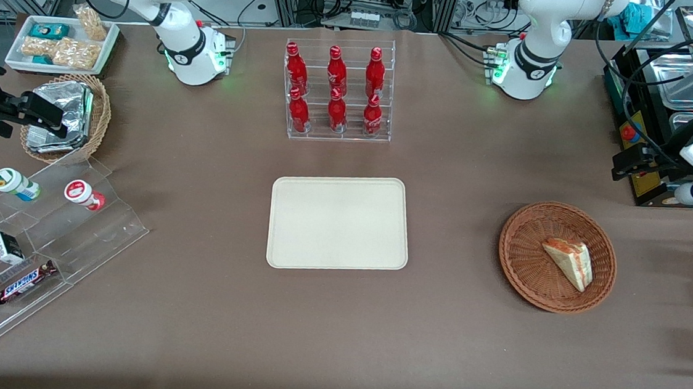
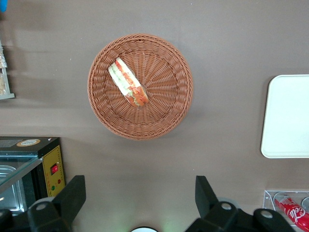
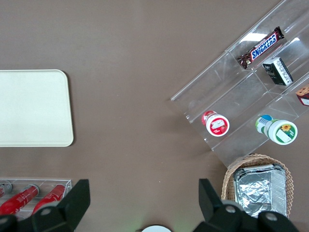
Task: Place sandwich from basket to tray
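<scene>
One triangular sandwich [image 2: 127,82] lies in the basket [image 2: 169,104]; gripper [image 2: 140,198] hovers above, fingers [image 2: 72,195] spread.

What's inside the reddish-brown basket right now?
Only the sandwich, lying on its side in the basket. The weave under it is covered. The gripper hovers open above the table beside the basket, holding nothing.

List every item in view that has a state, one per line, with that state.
Sandwich: lying in the basket, not gripped.
Basket: upright, holding only the sandwich.
Tray: flat, nothing on it.
Gripper: open, holding nothing, above the table beside the basket.
Bottles: six, upright in the rack, capped.
</scene>
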Motion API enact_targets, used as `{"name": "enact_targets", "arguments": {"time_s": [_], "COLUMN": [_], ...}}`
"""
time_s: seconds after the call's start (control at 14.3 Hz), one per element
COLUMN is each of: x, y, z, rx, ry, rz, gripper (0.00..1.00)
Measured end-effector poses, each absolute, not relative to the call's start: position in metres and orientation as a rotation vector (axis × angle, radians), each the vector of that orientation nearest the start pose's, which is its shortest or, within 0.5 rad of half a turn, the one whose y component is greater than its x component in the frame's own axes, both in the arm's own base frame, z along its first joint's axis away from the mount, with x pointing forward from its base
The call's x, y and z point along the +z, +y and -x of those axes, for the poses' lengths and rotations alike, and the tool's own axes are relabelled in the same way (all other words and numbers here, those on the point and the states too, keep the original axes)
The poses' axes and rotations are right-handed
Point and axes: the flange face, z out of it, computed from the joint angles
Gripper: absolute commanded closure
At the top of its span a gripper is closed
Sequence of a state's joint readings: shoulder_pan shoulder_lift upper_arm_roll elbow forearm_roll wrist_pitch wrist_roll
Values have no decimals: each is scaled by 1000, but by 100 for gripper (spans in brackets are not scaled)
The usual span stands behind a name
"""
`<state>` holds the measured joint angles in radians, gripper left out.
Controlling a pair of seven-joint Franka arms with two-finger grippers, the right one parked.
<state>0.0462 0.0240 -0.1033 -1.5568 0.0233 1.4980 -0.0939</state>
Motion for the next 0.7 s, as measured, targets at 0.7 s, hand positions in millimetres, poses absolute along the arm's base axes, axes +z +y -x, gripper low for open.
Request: {"name": "enact_targets", "arguments": {"time_s": [0.7], "x": [608], "y": [-28], "z": [-553], "rx": [136], "ry": [-58], "rz": [3111], "gripper": [0]}}
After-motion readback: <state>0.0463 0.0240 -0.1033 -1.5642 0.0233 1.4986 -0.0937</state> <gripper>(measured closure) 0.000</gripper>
